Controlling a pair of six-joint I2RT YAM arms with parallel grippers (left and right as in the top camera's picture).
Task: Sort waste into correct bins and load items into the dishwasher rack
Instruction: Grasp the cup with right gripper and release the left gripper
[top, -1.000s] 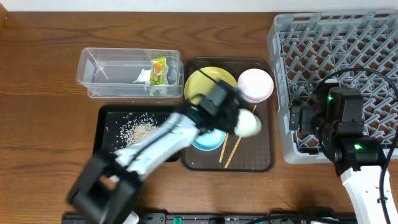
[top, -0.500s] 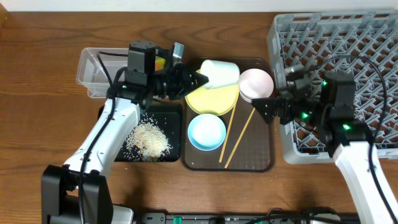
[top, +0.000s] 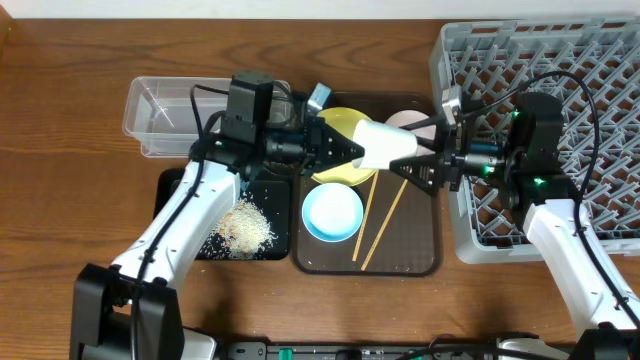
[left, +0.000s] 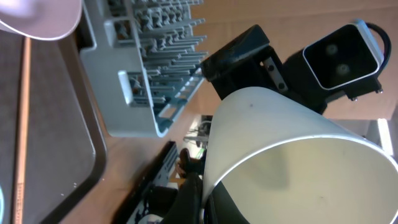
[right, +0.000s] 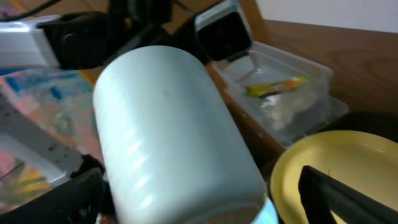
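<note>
The cup (top: 382, 141) hangs in the air at the centre of the overhead frame, above the plate (top: 343, 121) and the brown tray (top: 420, 255). It lies on its side, long axis running left to right.

The left pincer (top: 345, 148) pinches it at the mouth end. In the left wrist view the open rim faces the camera, with a dark finger (left: 196, 205) at its lower edge. The right pincer (top: 416, 152) faces it from the right with fingers spread, one on each side of the closed base end. In the right wrist view its fingers (right: 348, 196) stand apart from the cup's wall, not pressing it.

This looks like a handover: the cup lies straight ahead of the right pincer, base first, in line with its reach. The rack (top: 560, 60) fills the right of the frame, on the right arm's side — that arm is the nearer for loading. The right pincer should close before the left lets go, or the cup may drop onto the plate.
</note>
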